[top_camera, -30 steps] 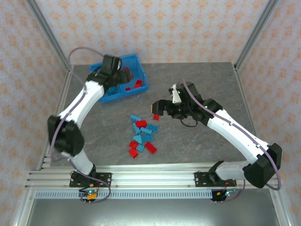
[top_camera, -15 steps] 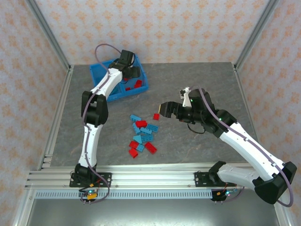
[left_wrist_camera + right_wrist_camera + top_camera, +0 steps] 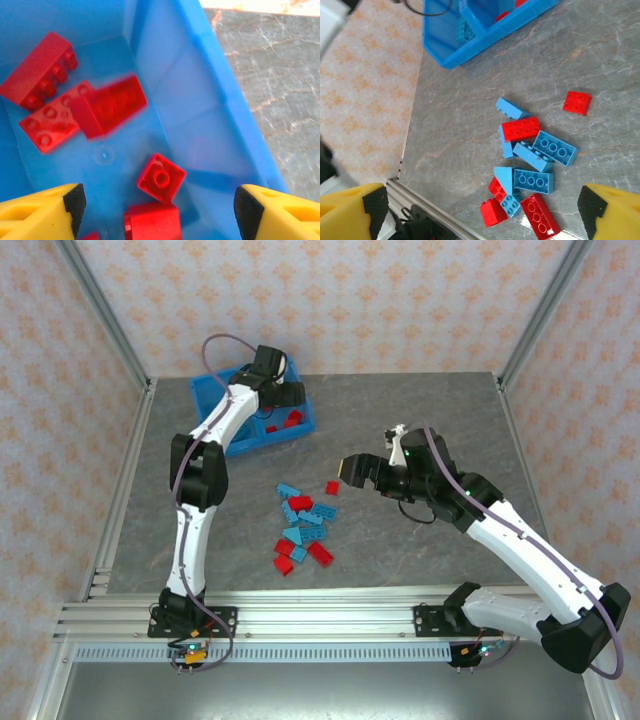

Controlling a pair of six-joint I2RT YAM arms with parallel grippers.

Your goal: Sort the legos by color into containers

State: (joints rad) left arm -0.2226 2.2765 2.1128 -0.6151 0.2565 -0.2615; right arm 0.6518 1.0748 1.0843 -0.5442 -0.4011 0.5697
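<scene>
L claw [image 3: 160, 202] now stretched over bin [image 3: 285, 436] upper left, jaws wide, empty; red brick [image 3: 107, 106] blurred inside (prob just dropped). R claw [image 3: 482, 205] open too, shifted right of loose pile [image 3: 303, 528] mid-frame; many bricks unsorted

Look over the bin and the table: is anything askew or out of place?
One red brick in the bin looks blurred and tilted, as if tumbling below the open left gripper. Nothing else stands out.
</scene>
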